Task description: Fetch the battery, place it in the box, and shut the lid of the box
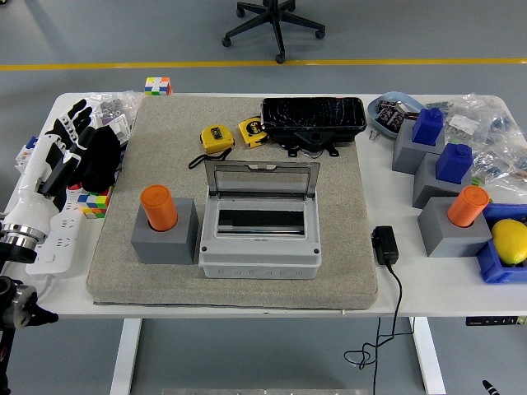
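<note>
An orange cylindrical battery (158, 207) stands upright in a grey holder block (165, 239) on the left of the grey mat (239, 280). Right beside it sits the grey box (259, 243), its clear lid (261, 178) tilted up and back, the inside showing nothing. A second orange battery (468, 206) stands in another grey block at the right of the table. My left hand (70, 140) hovers over the table's left edge, fingers spread and holding nothing, well left of the battery. My right hand is out of view.
Two yellow tape measures (216, 137) and a black case (313, 122) lie behind the box. Blue blocks on grey holders (428, 127), a lemon (510, 240) in a blue bin and a power adapter (384, 244) are at the right. A white power strip (62, 234) and colour cube (95, 202) lie under my left arm.
</note>
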